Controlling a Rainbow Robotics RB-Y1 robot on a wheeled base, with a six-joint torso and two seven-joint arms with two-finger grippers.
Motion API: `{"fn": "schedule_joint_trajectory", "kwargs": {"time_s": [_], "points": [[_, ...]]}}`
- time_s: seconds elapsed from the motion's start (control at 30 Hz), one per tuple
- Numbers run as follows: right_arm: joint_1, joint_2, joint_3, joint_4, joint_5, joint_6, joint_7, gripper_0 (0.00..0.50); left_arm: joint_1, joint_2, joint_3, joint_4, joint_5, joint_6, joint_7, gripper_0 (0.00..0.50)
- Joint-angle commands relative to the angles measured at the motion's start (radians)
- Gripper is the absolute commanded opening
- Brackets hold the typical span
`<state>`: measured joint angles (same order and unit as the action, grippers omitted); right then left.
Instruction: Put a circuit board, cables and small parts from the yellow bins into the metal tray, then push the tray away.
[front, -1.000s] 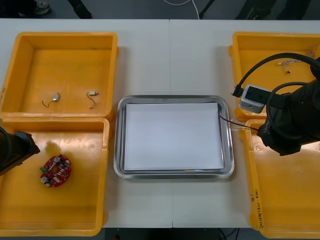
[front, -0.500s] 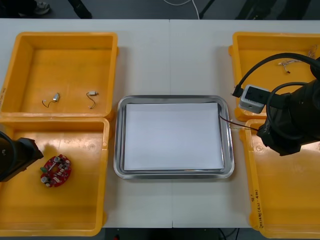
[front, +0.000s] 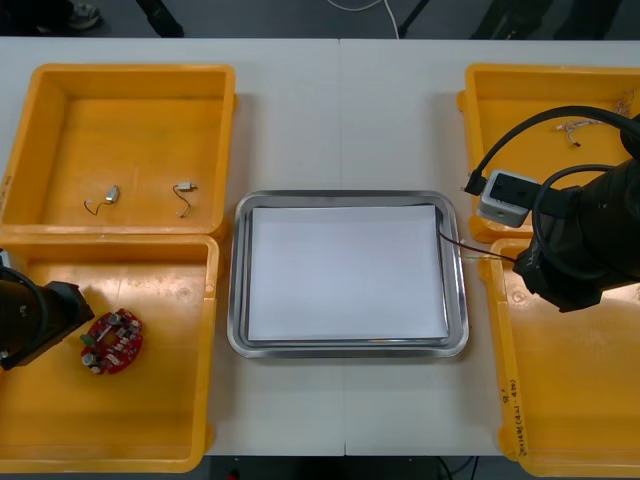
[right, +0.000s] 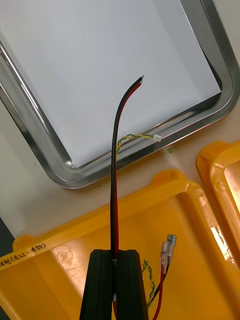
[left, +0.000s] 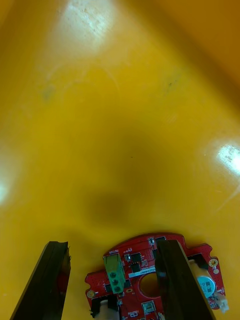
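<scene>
**Straddle the board before closing**

The left gripper (left: 112, 245) hovers wide open and empty over the circuit board (left: 150, 280), near the middle of the near-left yellow bin (front: 110, 420). One finger seems to sit above the board itself (better to shift sideways, then descend). The right gripper (right: 116, 255) pinches a black-and-red cable (right: 116, 150) beside the right rim of the metal tray (front: 350, 196).

Pale, matte rectangular table (front: 340, 120) filling most of front view, lying evenly lit. Thin straight seam (front: 340, 110) running down table's middle, far edge to near edge. Dark grey floor (front: 270, 18) showing as strip beyond table's far edge. Thin white cord (front: 365, 6) curling on floor beyond table's far edge, near seam's far end.
</scene>
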<state>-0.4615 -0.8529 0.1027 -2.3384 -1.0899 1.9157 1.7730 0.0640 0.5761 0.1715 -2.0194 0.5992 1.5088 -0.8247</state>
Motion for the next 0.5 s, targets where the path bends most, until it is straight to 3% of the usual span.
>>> {"fn": "schedule_joint_trajectory", "kwargs": {"time_s": [0.03, 0.5], "points": [[-0.029, 0.009, 0.008, -0.025, -0.012, 0.004, -0.049, 0.000, 0.030, -0.012, -0.032, 0.011, -0.016, -0.030, 0.035, 0.500], [-0.028, 0.009, 0.008, -0.025, -0.015, 0.004, -0.049, 0.000, 0.066, -0.013, -0.050, 0.014, -0.013, -0.071, 0.013, 0.500]]}}
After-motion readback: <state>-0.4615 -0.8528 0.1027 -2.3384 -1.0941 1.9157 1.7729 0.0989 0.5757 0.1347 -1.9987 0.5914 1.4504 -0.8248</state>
